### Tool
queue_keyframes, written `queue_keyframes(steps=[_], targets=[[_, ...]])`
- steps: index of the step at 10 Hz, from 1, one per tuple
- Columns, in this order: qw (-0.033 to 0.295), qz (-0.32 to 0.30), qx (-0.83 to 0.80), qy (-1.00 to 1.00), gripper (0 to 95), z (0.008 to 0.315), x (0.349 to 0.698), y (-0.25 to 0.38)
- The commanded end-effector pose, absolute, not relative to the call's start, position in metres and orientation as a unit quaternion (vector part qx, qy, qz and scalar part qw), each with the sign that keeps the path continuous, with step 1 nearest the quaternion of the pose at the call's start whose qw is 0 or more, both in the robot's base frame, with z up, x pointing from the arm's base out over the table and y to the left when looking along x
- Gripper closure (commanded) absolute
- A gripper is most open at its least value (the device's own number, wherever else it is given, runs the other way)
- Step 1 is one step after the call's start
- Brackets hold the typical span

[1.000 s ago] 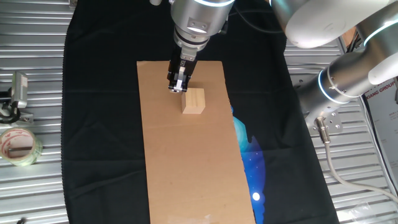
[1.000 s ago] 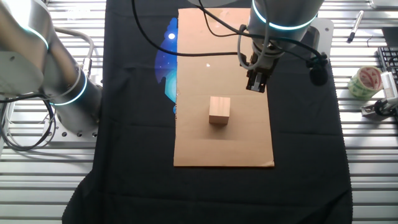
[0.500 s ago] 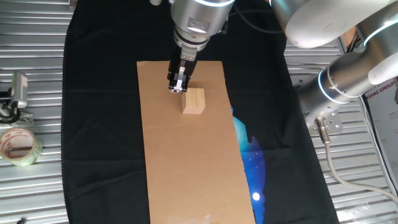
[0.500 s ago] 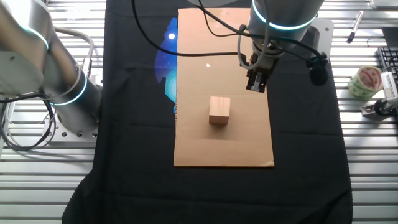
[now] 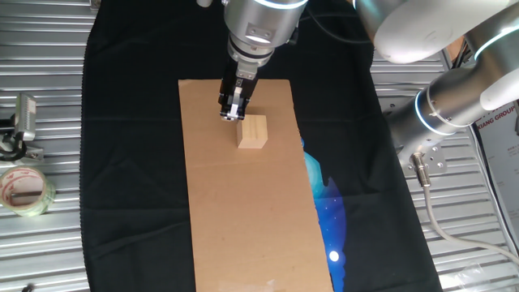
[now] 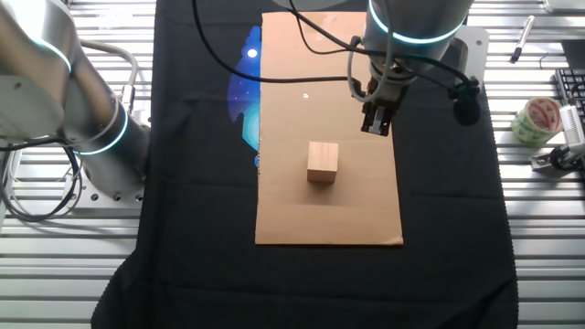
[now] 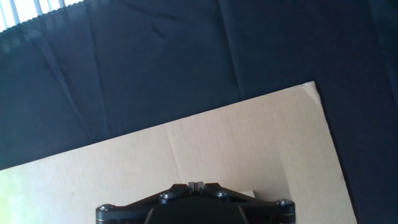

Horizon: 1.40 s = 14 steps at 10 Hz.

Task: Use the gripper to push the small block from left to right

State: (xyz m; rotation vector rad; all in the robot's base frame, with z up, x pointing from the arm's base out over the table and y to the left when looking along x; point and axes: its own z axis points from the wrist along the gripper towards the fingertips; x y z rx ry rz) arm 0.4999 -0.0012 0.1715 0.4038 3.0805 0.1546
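Observation:
The small block is a pale tan wooden cube standing on the brown cardboard sheet. It also shows in the other fixed view. My gripper hangs just up and left of the block in one fixed view, close to its upper left corner, and I cannot tell if it touches. In the other fixed view the gripper is up and right of the block, apart from it. Its fingers are pressed together and hold nothing. In the hand view the shut fingertips point at bare cardboard; the block is hidden there.
A black cloth covers the table under the cardboard. A roll of tape and a metal clip lie on the slatted metal at the left. The base of the silver arm stands at the right.

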Motion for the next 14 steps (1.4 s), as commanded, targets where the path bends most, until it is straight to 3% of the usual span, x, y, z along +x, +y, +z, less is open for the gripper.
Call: queue_keyframes(steps=[1, 6, 10, 14], targets=[[0.015, 0.051, 0.129, 0.99, 95.0, 0.1715, 0.4997, -0.0013], [0.011, 0.091, 0.129, 0.987, 95.0, 0.1715, 0.4997, -0.0013], [-0.01, 0.092, 0.123, 0.988, 95.0, 0.1714, 0.4996, -0.0014], [-0.006, 0.089, 0.087, 0.992, 95.0, 0.1714, 0.4996, -0.0014]])
